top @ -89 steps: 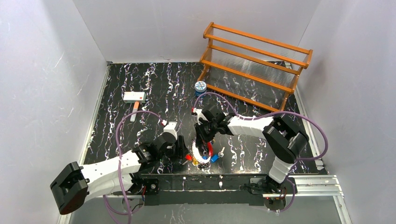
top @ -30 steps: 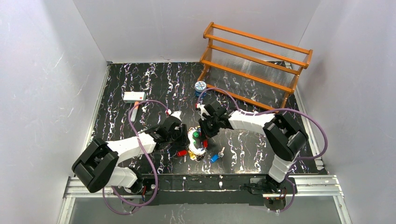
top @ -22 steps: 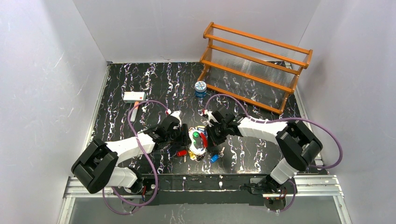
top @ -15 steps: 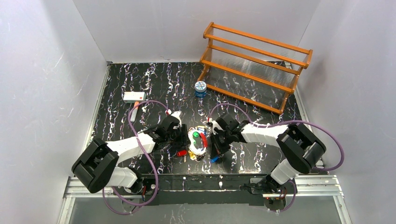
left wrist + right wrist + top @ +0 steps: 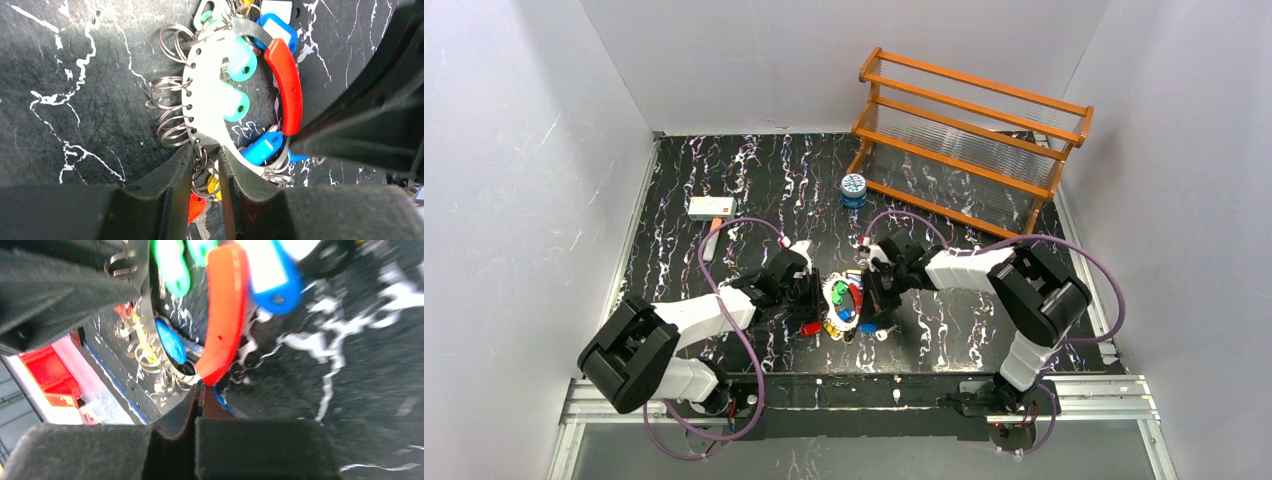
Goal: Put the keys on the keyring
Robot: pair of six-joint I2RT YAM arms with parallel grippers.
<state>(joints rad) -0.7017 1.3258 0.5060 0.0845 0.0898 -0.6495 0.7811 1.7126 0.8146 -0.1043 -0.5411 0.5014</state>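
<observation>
Right wrist: blurry keyring (image 5: 226, 315), top off-frame.

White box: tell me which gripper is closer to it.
Left. The left gripper sits at the keyring on the white box's side; the right gripper is across the ring, farther away.

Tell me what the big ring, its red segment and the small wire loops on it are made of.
The keyring looks like thin sheet metal, bare and shiny grey, looking white where it catches the light: flat, with punched holes along its edge. Its red segment appears glossy plastic, showing soft highlights. The small loops look like bright steel wire, coiled and shiny.
</observation>
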